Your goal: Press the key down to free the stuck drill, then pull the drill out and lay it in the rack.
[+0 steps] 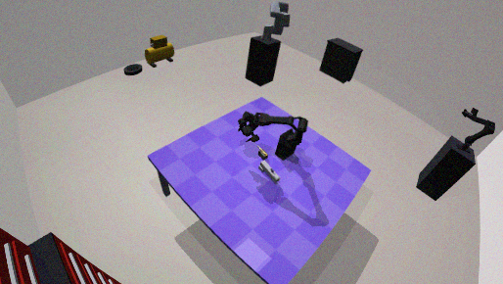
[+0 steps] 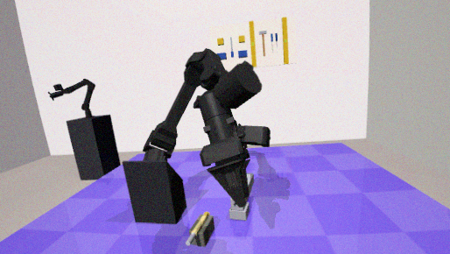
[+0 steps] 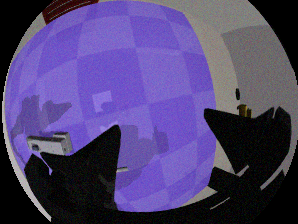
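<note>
The yellow drill with a pale grey tip (image 1: 262,152) (image 2: 200,223) (image 3: 122,169) lay in the small dark grey, slotted rack (image 1: 263,156) (image 2: 206,233), its tip jutting past one end. Beside it, apart, stood the long light-grey block fixture (image 1: 269,171) (image 2: 238,213) (image 3: 52,145), on the purple chequered desk (image 1: 191,171) (image 2: 350,219) (image 3: 110,65). The black, tapered fingers (image 1: 253,138) (image 2: 232,179) were released and spread wide, off to the side and above, grasping nothing. The laying down looked done; the likeliest trouble was a low sweep back, in which a spread finger might clip the jutting tip and tip the drill out, or shove the light rack. Whether the drill was fully seated could not be told.
</note>
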{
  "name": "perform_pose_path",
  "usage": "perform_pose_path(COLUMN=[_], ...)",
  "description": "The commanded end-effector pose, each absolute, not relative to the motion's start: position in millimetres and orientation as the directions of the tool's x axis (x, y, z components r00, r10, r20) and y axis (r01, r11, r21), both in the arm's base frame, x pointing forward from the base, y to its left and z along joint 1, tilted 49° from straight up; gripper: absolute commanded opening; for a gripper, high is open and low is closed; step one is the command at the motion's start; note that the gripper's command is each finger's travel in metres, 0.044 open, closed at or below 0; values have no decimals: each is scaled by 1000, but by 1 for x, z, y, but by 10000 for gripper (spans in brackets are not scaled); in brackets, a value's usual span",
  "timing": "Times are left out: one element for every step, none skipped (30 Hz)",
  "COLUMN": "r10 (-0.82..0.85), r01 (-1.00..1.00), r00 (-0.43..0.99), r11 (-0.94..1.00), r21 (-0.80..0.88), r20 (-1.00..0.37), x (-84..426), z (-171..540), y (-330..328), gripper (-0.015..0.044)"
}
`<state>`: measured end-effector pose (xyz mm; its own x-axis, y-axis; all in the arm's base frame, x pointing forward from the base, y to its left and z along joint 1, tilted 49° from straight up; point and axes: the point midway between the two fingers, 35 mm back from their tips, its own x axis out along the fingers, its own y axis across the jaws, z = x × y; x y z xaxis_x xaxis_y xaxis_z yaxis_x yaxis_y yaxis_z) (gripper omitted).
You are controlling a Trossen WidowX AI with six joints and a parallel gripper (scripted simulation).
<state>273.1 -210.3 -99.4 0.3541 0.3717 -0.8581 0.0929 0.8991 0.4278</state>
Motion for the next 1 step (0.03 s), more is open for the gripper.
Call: perform_pose_path(r10=[212], r01=[539], r00=[473], r11=[698], r21=[471], r20=[-855], x=[322], z=[-62], y=[-254], gripper=[440])
